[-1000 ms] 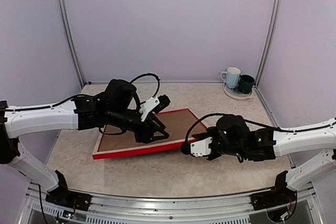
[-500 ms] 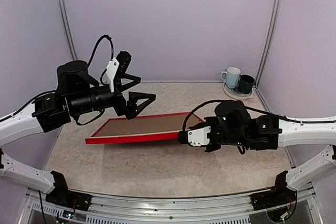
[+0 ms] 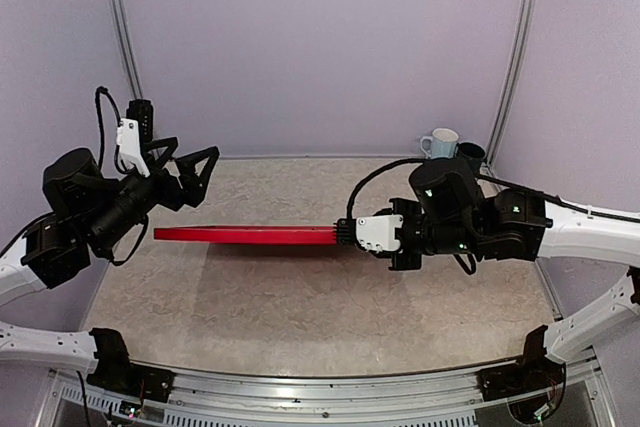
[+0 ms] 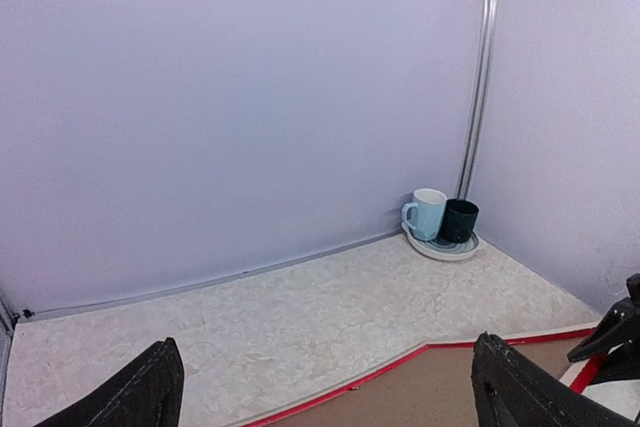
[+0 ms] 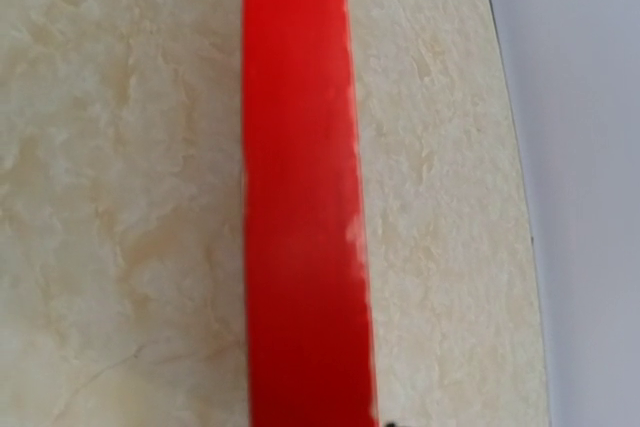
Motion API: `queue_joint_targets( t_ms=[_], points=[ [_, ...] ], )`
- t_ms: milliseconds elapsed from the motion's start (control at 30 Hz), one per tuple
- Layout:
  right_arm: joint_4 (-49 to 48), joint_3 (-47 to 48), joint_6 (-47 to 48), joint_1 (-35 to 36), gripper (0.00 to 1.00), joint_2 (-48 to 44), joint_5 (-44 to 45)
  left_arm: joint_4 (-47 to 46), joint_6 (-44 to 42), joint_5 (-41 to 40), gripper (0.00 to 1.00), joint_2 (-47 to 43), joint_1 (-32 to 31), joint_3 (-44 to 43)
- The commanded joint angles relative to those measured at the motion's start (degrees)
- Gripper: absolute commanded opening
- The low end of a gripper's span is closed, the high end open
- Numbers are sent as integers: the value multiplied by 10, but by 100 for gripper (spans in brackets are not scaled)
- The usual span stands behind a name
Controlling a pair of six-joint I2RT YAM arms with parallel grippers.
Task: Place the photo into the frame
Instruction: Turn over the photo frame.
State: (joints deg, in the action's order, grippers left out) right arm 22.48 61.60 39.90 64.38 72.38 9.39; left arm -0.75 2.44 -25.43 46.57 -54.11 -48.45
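The frame (image 3: 250,234) is off the table and level with the camera, so in the top view only its red edge shows as a thin strip. My right gripper (image 3: 343,234) is shut on its right end. In the right wrist view the red edge (image 5: 300,197) runs up the picture and my fingers are almost out of view. My left gripper (image 3: 197,148) is open and empty, raised above and left of the frame's left end. In the left wrist view, a red-rimmed corner of the frame (image 4: 400,362) and the brown backing board (image 4: 450,392) show between my open fingers (image 4: 150,392). The photo is out of view.
A pale blue mug (image 3: 440,146) and a dark mug (image 3: 469,156) stand on a plate at the back right corner; they also show in the left wrist view, where the pale mug (image 4: 429,214) is on the left. Lilac walls and metal posts enclose the marbled table (image 3: 300,307).
My right gripper has lifted the frame from a slant above the table to level and edge-on. My left gripper has left the backing board and swung up and to the left, still open.
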Motion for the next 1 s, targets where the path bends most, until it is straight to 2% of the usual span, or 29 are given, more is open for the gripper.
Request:
queue_joint_targets(
  t_ms=[0, 433, 567, 867, 967],
  points=[
    [-14, 42, -104, 5, 0, -2, -42, -31, 14, -65, 99, -40, 4, 18],
    [-1, 100, -192, -25, 0, -15, -79, -35, 43, -76, 99, -82, 4, 49],
    [-6, 107, -231, -55, 0, -20, -93, -36, 48, -73, 99, -87, 4, 54],
    [9, 179, -369, -153, 0, -6, -188, -42, 65, -63, 99, -85, 4, 66],
    [7, 199, -417, -167, 0, -5, -187, -44, 69, -60, 99, -87, 4, 69]
  ],
)
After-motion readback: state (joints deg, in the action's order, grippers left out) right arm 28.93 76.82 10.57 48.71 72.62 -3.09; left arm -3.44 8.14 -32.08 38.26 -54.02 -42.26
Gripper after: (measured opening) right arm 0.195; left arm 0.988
